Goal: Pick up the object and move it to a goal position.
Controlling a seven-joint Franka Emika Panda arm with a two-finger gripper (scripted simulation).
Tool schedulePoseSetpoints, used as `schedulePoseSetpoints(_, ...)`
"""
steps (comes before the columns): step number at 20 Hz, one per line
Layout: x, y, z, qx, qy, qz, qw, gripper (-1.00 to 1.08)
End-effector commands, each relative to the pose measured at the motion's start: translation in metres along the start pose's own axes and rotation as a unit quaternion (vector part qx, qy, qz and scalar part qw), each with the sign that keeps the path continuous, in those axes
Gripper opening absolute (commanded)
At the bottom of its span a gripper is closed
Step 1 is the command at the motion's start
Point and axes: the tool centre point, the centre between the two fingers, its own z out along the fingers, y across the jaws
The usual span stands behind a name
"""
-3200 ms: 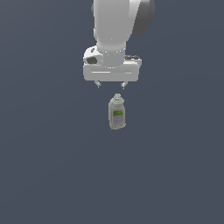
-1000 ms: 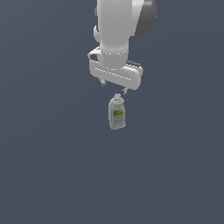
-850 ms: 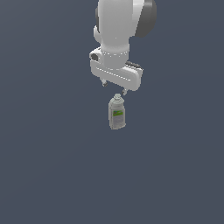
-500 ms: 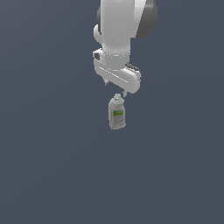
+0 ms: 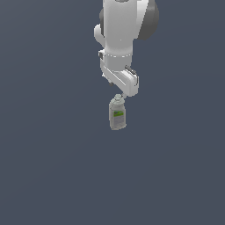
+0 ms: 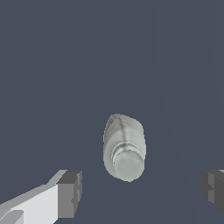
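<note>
Though unreadable, green-and-white label on upright bottle (image 5: 117, 115) beneath open-fingered hand (image 5: 117, 93).

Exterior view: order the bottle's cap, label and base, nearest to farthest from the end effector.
1. The cap, just below the open end effector.
2. The label, green and white, on the middle of the bottle.
3. The base, at the bottle's end away from the arm.
</note>
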Motion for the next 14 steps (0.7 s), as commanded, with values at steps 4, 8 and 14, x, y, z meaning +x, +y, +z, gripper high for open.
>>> schedulePoseSetpoints(4, -0.0033, -0.0006, 0.0028, 0.001, 0.001, 0.065, 0.9979, 1.00)
schedulePoseSetpoints(8, -0.0052, -0.0010, 0.0044, 0.001, 0.002, 0.101, 0.9949, 1.00)
schedulePoseSetpoints(14, -0.0070, -0.0013, 0.0060, 0.002, 0.002, 0.137, 0.9906, 1.00)
